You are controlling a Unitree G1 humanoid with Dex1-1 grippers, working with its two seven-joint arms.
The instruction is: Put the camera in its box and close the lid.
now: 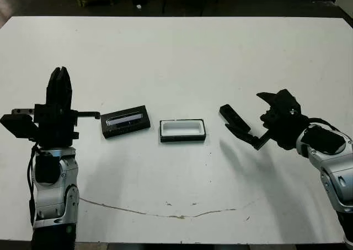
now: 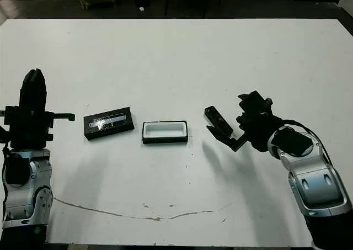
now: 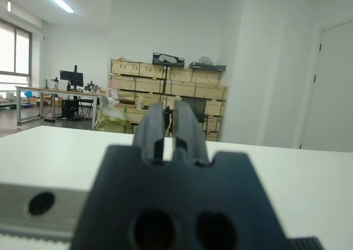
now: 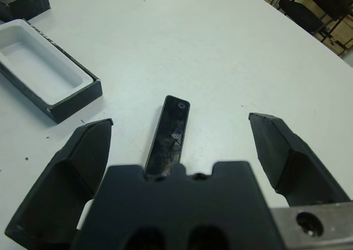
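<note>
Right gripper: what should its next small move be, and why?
Probably lower a little and close on the camera. The right gripper is open with a finger on each side of the camera, which lies flat on the table, untouched. The box sits open and empty beside it.

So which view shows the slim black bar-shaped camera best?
The right wrist view: the slim black bar-shaped camera lies large on the table between the open right gripper's fingers. Both eye views show it small; the left wrist view misses it.

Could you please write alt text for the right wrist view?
The open right claw hovers with the slim black camera lying on the white table between its fingers. The empty white-lined box sits nearby.
</note>
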